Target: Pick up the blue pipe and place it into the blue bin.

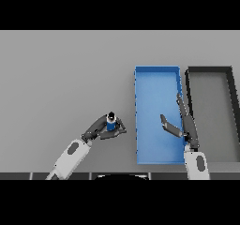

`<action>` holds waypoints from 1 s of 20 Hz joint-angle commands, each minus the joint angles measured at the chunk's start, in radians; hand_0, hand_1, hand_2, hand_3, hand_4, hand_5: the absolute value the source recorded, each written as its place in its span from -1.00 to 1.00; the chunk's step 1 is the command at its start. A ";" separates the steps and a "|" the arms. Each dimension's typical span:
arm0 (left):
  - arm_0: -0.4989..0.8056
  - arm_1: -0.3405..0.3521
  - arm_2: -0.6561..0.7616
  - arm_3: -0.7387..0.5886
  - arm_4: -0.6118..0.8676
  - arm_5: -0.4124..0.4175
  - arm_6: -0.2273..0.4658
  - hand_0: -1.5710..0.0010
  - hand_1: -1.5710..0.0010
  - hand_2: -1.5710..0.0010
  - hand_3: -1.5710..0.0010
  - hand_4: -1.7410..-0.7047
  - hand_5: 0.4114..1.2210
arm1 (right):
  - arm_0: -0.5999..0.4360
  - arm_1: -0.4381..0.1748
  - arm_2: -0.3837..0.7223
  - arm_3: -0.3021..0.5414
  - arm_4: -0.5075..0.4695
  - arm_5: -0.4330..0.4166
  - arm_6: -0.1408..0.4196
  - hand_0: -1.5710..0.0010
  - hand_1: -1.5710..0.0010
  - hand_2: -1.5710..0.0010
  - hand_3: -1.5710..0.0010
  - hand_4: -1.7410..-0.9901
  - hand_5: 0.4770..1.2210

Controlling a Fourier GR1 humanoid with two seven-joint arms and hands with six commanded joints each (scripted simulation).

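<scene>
Grey table [61, 69]; left hand [101, 129] around stubby blue pipe [111, 124]; rectangular blue bin [157, 71].

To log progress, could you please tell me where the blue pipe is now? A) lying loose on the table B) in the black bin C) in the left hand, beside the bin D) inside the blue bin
C: the left hand is curled round the pipe, left of the blue bin.

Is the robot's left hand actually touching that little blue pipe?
Touching. In the head view the left hand has its fingers and thumb curled round the blue pipe.
</scene>
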 commanded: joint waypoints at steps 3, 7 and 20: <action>0.006 0.001 -0.015 -0.015 -0.029 0.023 -0.015 -0.68 -0.73 -0.76 -0.75 -0.56 0.80 | -0.013 -0.002 -0.004 0.011 -0.003 0.002 0.000 1.00 1.00 1.00 1.00 0.38 -0.55; 0.002 -0.026 -0.007 -0.058 -0.053 0.048 -0.052 -0.87 -0.89 -0.90 -0.90 -0.49 0.92 | -0.021 -0.005 -0.013 0.020 -0.018 0.009 0.007 1.00 1.00 1.00 1.00 0.39 -0.59; -0.068 -0.062 0.010 -0.263 -0.042 -0.027 0.073 -0.99 -0.99 -0.99 -0.99 -0.47 1.00 | -0.016 -0.016 -0.009 0.016 0.011 -0.002 0.003 1.00 1.00 1.00 1.00 0.56 -0.56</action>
